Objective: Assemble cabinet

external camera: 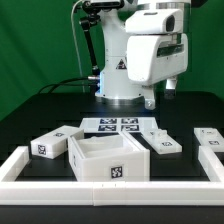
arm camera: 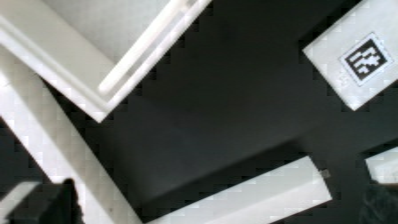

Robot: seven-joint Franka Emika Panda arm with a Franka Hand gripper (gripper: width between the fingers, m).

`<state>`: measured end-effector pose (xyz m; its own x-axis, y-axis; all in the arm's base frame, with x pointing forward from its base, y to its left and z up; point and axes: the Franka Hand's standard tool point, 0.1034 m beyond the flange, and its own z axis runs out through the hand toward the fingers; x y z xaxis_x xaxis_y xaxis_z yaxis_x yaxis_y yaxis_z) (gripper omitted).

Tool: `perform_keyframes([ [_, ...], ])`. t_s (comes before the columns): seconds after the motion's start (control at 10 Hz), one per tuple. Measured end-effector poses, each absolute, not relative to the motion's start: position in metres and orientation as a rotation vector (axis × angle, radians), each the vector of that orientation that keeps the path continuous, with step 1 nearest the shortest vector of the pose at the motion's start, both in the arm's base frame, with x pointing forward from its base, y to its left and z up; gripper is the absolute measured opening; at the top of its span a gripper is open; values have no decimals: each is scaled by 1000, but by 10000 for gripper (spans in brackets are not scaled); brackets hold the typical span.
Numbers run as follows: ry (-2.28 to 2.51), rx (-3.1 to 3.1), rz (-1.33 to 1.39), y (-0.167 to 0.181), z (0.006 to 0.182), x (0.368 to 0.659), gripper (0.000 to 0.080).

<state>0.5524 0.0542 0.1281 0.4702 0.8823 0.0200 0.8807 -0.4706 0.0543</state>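
Note:
The cabinet's open box body [external camera: 108,160] stands at the front middle of the black table, with a tag on its front wall. A small tagged block [external camera: 52,143] lies to its left in the exterior view. A flat tagged panel [external camera: 160,140] lies to its right, and two more white parts [external camera: 211,148] lie at the far right. My gripper [external camera: 160,95] hangs high above the table, open and empty. The wrist view shows a corner of the box body [arm camera: 125,45], a tagged part [arm camera: 365,60] and a plain white block [arm camera: 267,195]. The fingertips hardly show there.
The marker board [external camera: 118,125] lies in front of the robot base [external camera: 120,85]. A long white border rail [external camera: 110,193] runs along the front and up the left side, and shows in the wrist view [arm camera: 45,130]. A green backdrop stands behind.

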Motion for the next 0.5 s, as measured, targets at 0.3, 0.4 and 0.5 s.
perform_keyframes([
  [0.3, 1807, 2497, 115, 43, 125, 552, 798],
  [0.4, 1942, 2371, 136, 28, 120, 547, 798],
  [0.5, 2008, 2316, 123, 18, 118, 544, 798],
])
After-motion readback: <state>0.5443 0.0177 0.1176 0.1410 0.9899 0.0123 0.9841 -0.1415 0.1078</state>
